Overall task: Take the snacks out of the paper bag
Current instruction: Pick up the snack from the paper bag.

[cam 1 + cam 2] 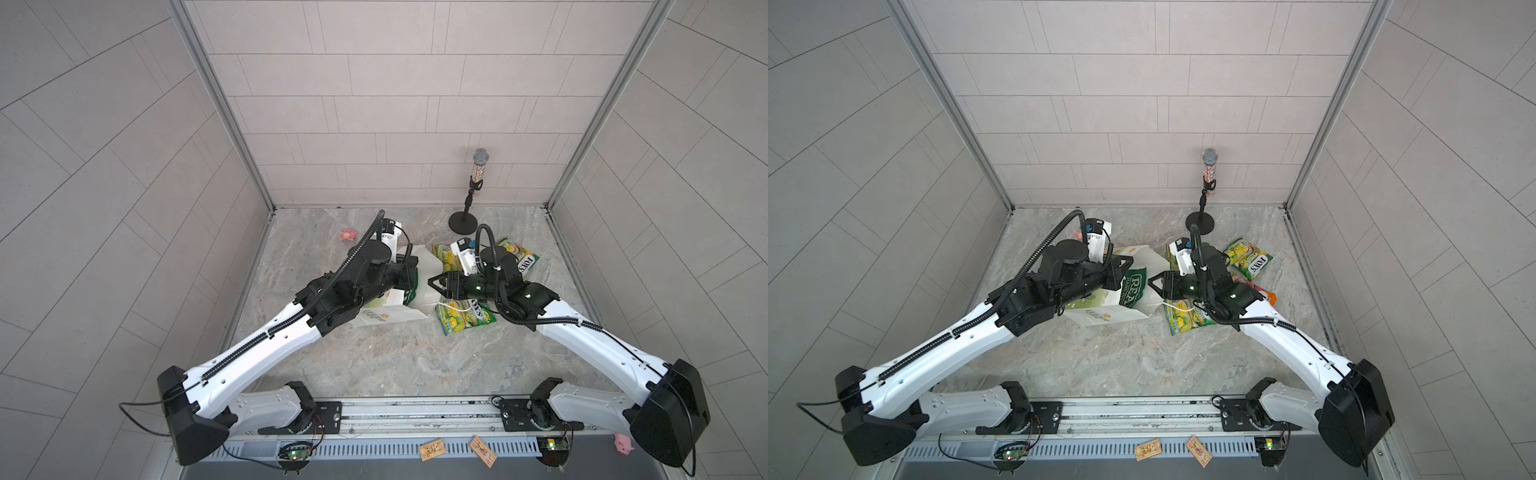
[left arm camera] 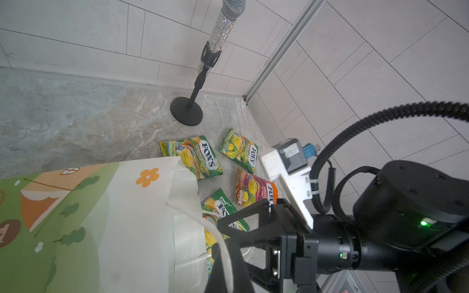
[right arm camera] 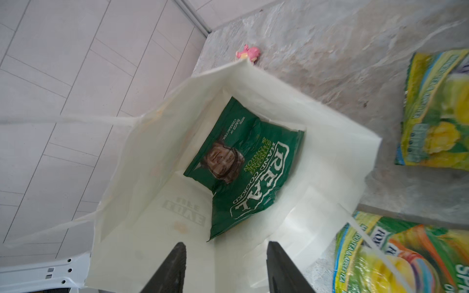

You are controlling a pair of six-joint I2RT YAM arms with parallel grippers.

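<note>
Crisp packet [image 3: 243, 172] inside paper bag [image 3: 157, 157]: likely light, puffy, slick, crushable; best pinched at near seam. Right gripper [image 3: 225, 269] part-open, empty. Left gripper [image 1: 1127, 262] clamps bag.

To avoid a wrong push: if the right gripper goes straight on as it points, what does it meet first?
The right gripper points into the open paper bag; probably it meets the green crisp packet inside first, though the bag's lower wall may come sooner; depth is unclear.
</note>
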